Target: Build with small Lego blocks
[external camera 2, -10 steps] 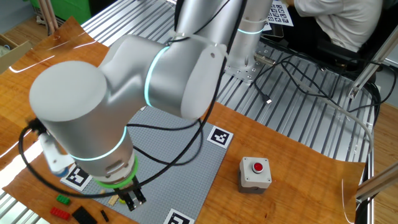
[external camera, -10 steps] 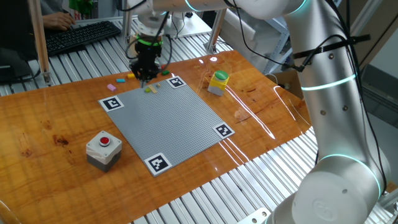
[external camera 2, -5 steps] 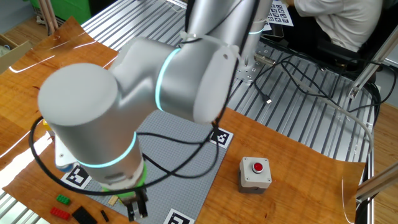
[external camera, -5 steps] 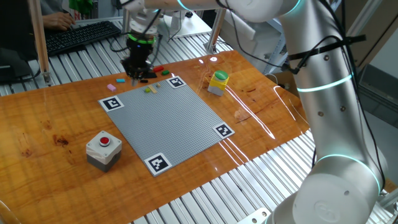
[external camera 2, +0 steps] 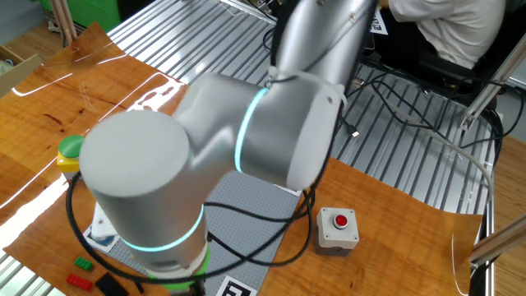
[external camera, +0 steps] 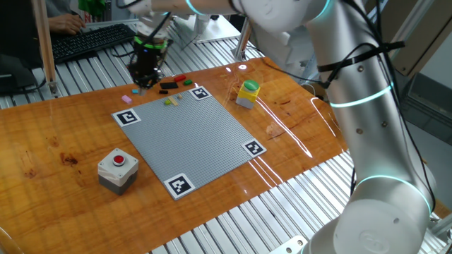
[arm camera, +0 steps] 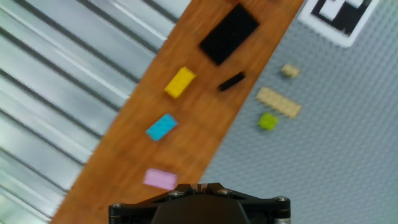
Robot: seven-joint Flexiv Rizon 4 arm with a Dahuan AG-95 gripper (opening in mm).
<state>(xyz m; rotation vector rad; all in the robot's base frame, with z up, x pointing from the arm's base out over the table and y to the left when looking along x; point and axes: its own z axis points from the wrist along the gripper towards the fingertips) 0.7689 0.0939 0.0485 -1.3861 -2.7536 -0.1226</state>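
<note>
My gripper (external camera: 140, 83) hangs shut and empty over the far edge of the wooden table, left of the grey baseplate (external camera: 191, 137). In the hand view its jaws (arm camera: 199, 185) are pressed together at the bottom edge, just right of a pink block (arm camera: 160, 179). Beyond it on the wood lie a cyan block (arm camera: 162, 127), a yellow block (arm camera: 180, 82), a small black piece (arm camera: 231, 81) and a large black brick (arm camera: 229, 35). On the baseplate (arm camera: 336, 137) rest a tan plate (arm camera: 279, 102), a green stud (arm camera: 267, 121) and a tiny tan piece (arm camera: 290, 71). The other fixed view shows green (external camera 2: 83, 263) and red (external camera 2: 80, 281) bricks.
A red-button box (external camera: 117, 169) stands near the baseplate's near-left corner. A yellow container with a green top (external camera: 248, 93) sits right of the plate. A keyboard (external camera: 92, 39) lies beyond the table on the ribbed metal bench. The arm's bulk (external camera 2: 246, 156) hides most of the plate in the other fixed view.
The shut gripper has travelled left along the table's far edge, away from the baseplate's top corner and past the black brick toward the pink block.
</note>
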